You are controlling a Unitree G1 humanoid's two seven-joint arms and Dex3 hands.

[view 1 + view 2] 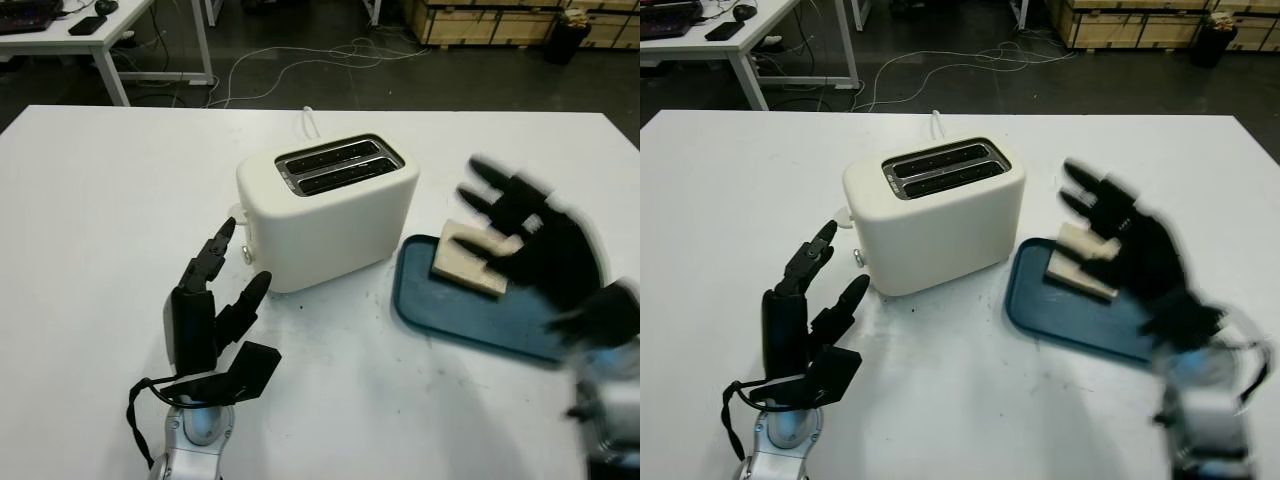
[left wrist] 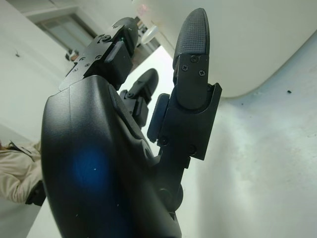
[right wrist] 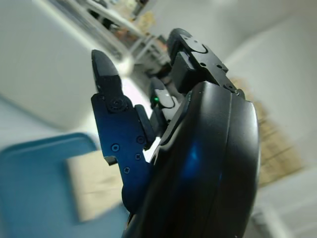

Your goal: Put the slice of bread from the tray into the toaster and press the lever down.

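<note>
A cream two-slot toaster (image 1: 325,210) stands mid-table with both slots showing dark. To its right a slice of bread (image 1: 462,262) lies on a blue tray (image 1: 470,315). My right hand (image 1: 530,240) is open and hovers over the tray, its fingers reaching across the slice without gripping it; the right wrist view shows the bread (image 3: 96,181) just beyond the thumb. My left hand (image 1: 215,295) is open near the toaster's front left corner, close to the small lever (image 1: 246,252) on its end.
A white cable (image 1: 308,122) trails off the table behind the toaster. The table's far edge runs behind it, with a dark floor, cables and desk legs beyond. In the left wrist view, a person's beige sleeve (image 2: 15,168) shows.
</note>
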